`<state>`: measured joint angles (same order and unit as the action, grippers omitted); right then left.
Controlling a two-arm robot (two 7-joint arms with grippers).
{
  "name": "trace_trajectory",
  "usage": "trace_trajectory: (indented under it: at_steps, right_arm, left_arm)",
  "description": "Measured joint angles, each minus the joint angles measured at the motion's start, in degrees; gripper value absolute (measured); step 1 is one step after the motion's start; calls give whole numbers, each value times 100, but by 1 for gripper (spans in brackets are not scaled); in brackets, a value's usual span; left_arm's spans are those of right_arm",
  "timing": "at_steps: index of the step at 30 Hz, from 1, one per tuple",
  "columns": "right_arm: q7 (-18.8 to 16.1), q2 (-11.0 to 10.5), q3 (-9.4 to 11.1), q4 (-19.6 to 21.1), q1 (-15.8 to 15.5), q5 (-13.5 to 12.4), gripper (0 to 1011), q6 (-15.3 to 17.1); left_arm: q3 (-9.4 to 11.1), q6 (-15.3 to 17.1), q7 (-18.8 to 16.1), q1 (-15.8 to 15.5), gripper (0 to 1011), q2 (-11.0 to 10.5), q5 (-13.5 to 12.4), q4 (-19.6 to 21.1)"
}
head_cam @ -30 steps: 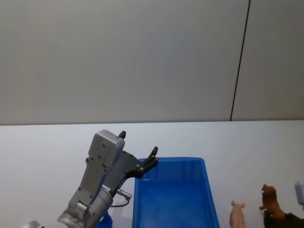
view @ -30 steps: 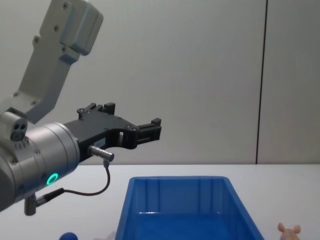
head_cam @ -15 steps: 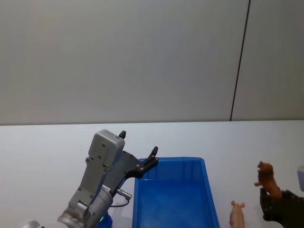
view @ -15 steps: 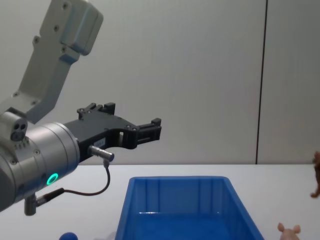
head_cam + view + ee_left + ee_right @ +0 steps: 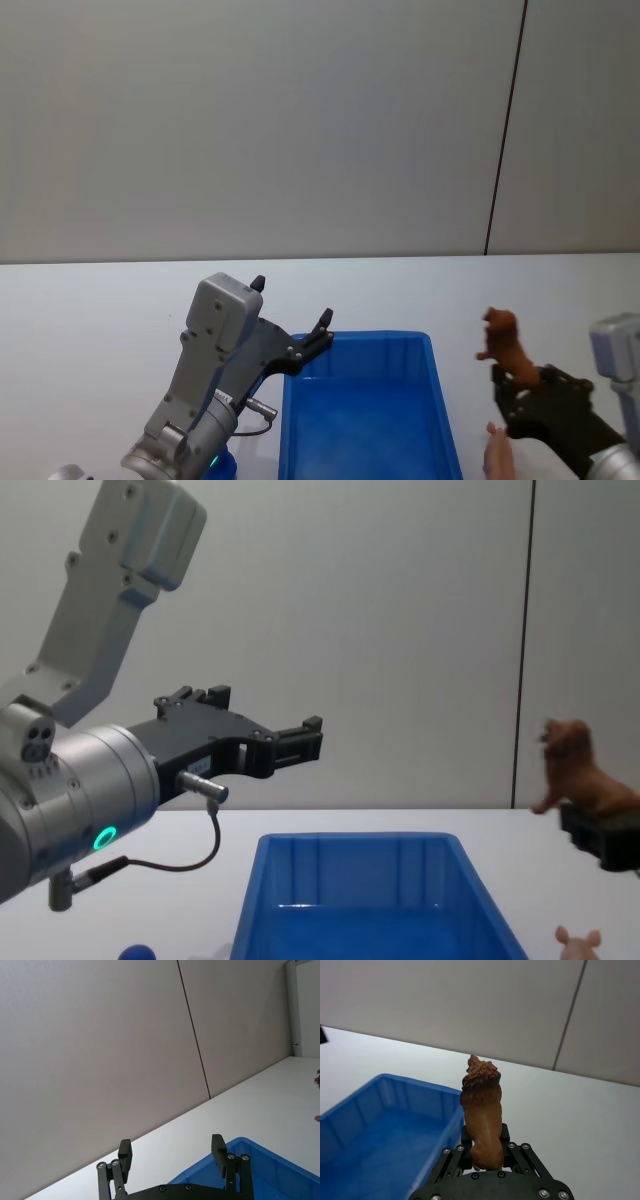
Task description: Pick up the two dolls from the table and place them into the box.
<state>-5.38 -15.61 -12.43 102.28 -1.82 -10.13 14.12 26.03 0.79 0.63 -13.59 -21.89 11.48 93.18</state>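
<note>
Standing upright in the right gripper [image 5: 516, 385], the brown doll [image 5: 503, 345] is hanging in the lower right of the head view, just right of the box [image 5: 380, 337] and higher than its rim. The fingers are clamping its hind part, and its head is pointing up and to the frame's left. The box is lying left of the doll, so I judge the coming move is going leftward over the right rim. The left gripper [image 5: 292, 302] is hovering wide open above the box's far left corner. The pink doll [image 5: 135, 952] is lying on the table right of the box.
</note>
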Motion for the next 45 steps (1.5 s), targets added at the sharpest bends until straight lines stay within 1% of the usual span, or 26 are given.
trace_trajectory:
  at_steps: [2,5,8,14,15,16,17,18,19,20,21,22,23,24,25,26,29,33,34,36,37,38,39,45]
  right_arm:
    - [-102,23,-19,-16,35,6,288,-1]
    - [-395,108,-88,-96,164,27,288,1]
    - [-549,159,-126,-147,245,38,288,10]
    - [-1025,340,-259,-380,478,76,288,66]
    - [-1155,391,-296,-458,547,87,301,86]
    - [-1206,414,-313,-497,578,91,324,94]
    - [-1251,437,-329,-535,608,95,324,101]
    - [-1308,461,-346,-575,641,100,364,109]
    - [-1438,516,-380,-664,714,112,426,130]
    - [-1494,542,-396,-712,750,117,426,141]
    - [-1530,568,-412,-760,784,120,464,148]
    - [-1644,619,-445,-852,851,129,503,174]
    - [-1691,649,-463,-913,896,133,503,185]
    - [-1738,670,-476,-959,926,136,565,199]
    - [-1822,712,-503,-1045,983,139,603,219]
    - [-1822,712,-503,-1045,983,139,603,219]
    - [-1921,799,-552,-1235,1100,142,721,255]
    - [-1921,861,-581,-1369,1169,138,828,277]
    - [-1904,870,-585,-1393,1178,133,891,281]
    - [-1839,885,-590,-1426,1187,119,902,288]
    - [-1813,887,-592,-1430,1187,115,939,289]
    - [-1784,888,-592,-1432,1186,111,947,289]
    - [-1716,887,-592,-1431,1174,101,998,289]
    - [-1453,839,-581,-1297,1055,86,1001,257]
  left_arm:
    - [0,0,0,0,1003,0,0,0]
    - [0,0,0,0,1003,0,0,0]
    - [0,0,0,0,1003,0,0,0]
    - [0,0,0,0,1003,0,0,0]
    - [0,0,0,0,1003,0,0,0]
    - [0,0,0,0,1003,0,0,0]
    - [0,0,0,0,1003,0,0,0]
    - [0,0,0,0,1003,0,0,0]
    - [0,0,0,0,1003,0,0,0]
    - [0,0,0,0,1003,0,0,0]
    - [0,0,0,0,1003,0,0,0]
    - [0,0,0,0,1003,0,0,0]
    - [0,0,0,0,1003,0,0,0]
    - [0,0,0,0,1003,0,0,0]
    - [0,0,0,0,1003,0,0,0]
    - [0,0,0,0,1003,0,0,0]
    - [0,0,0,0,1003,0,0,0]
    - [0,0,0,0,1003,0,0,0]
    - [0,0,0,0,1003,0,0,0]
    - [0,0,0,0,1003,0,0,0]
    - [0,0,0,0,1003,0,0,0]
    - [0,0,0,0,1003,0,0,0]
    - [0,0,0,0,1003,0,0,0]
    - [0,0,0,0,1003,0,0,0]
